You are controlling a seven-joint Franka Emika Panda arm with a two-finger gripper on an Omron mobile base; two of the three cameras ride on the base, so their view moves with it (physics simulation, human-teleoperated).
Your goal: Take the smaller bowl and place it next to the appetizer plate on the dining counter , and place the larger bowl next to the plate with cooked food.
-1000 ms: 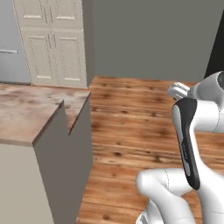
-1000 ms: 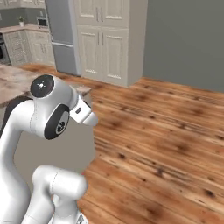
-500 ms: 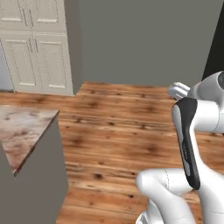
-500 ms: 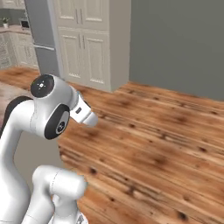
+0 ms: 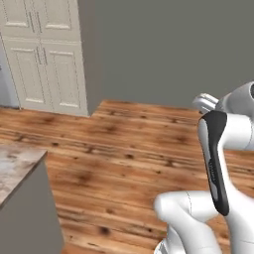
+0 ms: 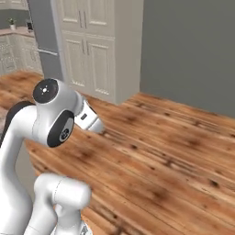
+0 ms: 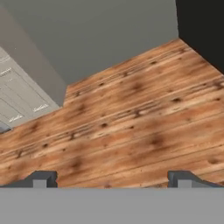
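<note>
step: transit, bowls sought | gripper [image 7: 112,179]: jaws apart, nothing held | marble counter corner [image 5: 15,166] at left | advice: arm kept tucked, corner cleared widely.

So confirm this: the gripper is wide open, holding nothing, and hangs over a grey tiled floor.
Wrong on the floor. The hand view shows the gripper wide open, holding nothing, but it hangs over a wooden plank floor, not grey tile.

Nothing readable is showing except the small brand lettering on the arm's black panel: no other text, label, brand, number or sign. The surfaces ahead of the claw and around it are appearing plain and unmarked.
</note>
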